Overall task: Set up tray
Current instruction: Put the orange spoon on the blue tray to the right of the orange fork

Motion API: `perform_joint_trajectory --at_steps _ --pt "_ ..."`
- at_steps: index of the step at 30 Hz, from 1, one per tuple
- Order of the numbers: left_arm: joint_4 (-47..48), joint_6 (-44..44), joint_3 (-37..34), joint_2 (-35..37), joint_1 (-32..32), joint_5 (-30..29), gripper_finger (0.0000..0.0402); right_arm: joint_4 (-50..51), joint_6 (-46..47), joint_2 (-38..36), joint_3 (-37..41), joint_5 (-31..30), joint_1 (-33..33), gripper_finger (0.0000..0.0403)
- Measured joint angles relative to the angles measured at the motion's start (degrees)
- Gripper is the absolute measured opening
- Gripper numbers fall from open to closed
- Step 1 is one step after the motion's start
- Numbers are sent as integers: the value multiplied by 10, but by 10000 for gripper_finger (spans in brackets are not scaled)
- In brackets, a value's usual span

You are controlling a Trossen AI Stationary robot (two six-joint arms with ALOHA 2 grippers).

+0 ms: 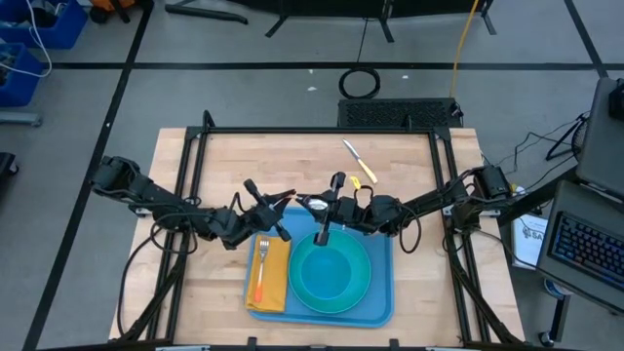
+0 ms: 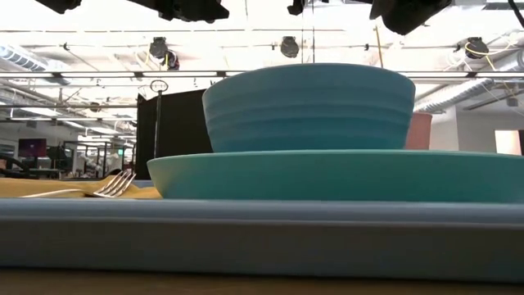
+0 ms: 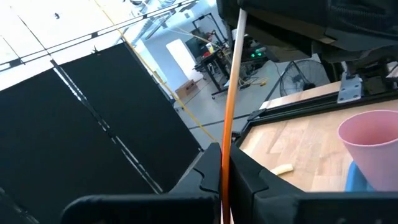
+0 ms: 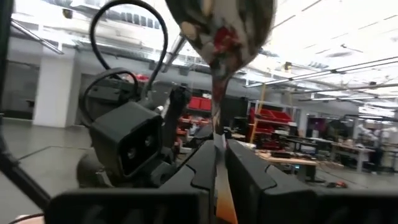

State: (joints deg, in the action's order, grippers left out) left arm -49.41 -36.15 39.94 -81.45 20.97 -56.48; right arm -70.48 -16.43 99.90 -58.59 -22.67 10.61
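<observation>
Tray (image 2: 262,238) fills low view; left end effector (image 3: 225,171), right end effector (image 4: 217,155) pinch spoon (image 4: 221,31).

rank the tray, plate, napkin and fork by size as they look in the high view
1. tray, largest
2. plate
3. napkin
4. fork, smallest

All lie at about the same height on the table, so nearness to the camera does not skew the order.

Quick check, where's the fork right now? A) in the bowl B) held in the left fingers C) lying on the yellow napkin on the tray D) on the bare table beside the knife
C: the high view shows the fork lying along the yellow napkin on the tray, left of the bowl.
</observation>
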Motion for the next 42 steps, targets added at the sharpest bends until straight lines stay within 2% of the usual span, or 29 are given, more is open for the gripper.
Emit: perform_joint_trajectory --at_steps 6,11,15,20,25,30,36,42 --pt "0 24 0 8 1 -7 5 -1 -37 -1 -1 -14 6 21" --pt "-5 36 0 26 9 -38 5 12 -101 -9 -1 -35 24 58" --pt "8 50 0 38 17 -31 5 41 -124 -25 -1 -79 36 100" --pt "45 106 0 70 25 -30 5 82 -148 -46 -1 -191 68 141" --pt "136 204 0 111 34 -20 5 136 -192 -63 -1 -305 101 158" --pt "257 359 0 133 40 31 5 142 -254 -68 -1 -381 129 157" --pt "337 501 0 134 67 41 5 167 -289 -68 -1 -428 145 143" --pt "345 582 0 134 118 20 5 207 -279 -68 0 -446 155 132"
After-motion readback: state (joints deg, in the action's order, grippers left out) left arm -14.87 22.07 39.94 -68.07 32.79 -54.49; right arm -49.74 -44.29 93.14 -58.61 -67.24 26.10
